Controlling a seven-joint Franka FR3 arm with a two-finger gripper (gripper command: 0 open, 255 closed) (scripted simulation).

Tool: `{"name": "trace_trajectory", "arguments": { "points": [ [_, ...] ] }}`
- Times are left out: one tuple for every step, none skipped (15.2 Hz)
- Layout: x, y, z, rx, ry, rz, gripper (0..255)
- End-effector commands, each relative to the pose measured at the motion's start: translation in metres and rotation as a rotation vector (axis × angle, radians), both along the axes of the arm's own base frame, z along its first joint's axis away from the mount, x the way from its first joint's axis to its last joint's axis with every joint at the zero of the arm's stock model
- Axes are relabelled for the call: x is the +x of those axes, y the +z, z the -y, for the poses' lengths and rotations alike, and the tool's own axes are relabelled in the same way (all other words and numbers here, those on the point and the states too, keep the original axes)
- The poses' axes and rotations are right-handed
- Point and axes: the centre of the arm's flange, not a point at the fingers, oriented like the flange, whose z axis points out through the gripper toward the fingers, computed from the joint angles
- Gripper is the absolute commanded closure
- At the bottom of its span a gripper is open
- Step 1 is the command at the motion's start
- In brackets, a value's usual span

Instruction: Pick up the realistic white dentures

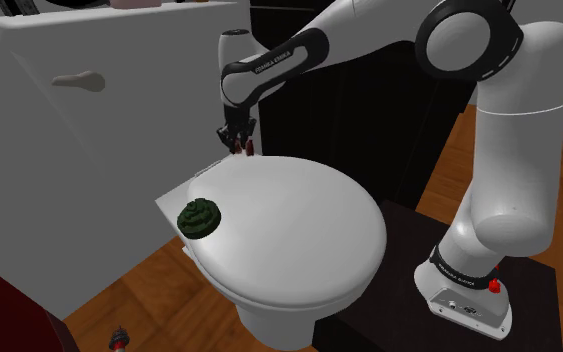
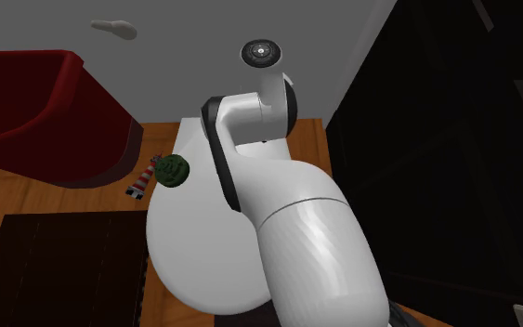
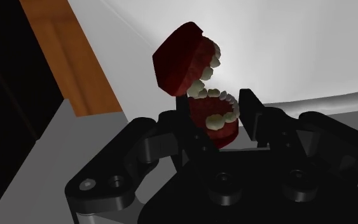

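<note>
Wrist view: gripper point(image 3: 217, 111) clenched on dentures point(image 3: 185, 60), dark red gums, white teeth. Shoulder view: held low over rear edge of toilet lid point(image 1: 299, 230). Grasp apparently done; clear lift remaining.

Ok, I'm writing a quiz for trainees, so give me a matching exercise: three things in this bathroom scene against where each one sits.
Things:
1. dentures
2. dark green knobbly object
3. red-and-white striped object

Places:
A. on the wooden floor
B. between the fingers of the gripper
C. on the white toilet lid, near its edge

Pairs: 1-B, 2-C, 3-A
</note>
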Motion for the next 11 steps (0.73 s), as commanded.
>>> {"name": "trace_trajectory", "arguments": {
  "points": [
    [-0.001, 0.01, 0.0, 0.0, 0.0, 0.0, 255],
    [-0.001, 0.015, 0.0, 0.0, 0.0, 0.0, 255],
    [-0.001, 0.021, 0.0, 0.0, 0.0, 0.0, 255],
    [-0.001, 0.026, 0.0, 0.0, 0.0, 0.0, 255],
    [-0.001, 0.031, 0.0, 0.0, 0.0, 0.0, 255],
    [-0.001, 0.036, 0.0, 0.0, 0.0, 0.0, 255],
    [-0.001, 0.042, 0.0, 0.0, 0.0, 0.0, 255],
    [-0.001, 0.047, 0.0, 0.0, 0.0, 0.0, 255],
    [-0.001, 0.052, 0.0, 0.0, 0.0, 0.0, 255],
    [-0.001, 0.058, 0.0, 0.0, 0.0, 0.0, 255],
    [-0.001, 0.063, 0.0, 0.0, 0.0, 0.0, 255]
  ]
}}
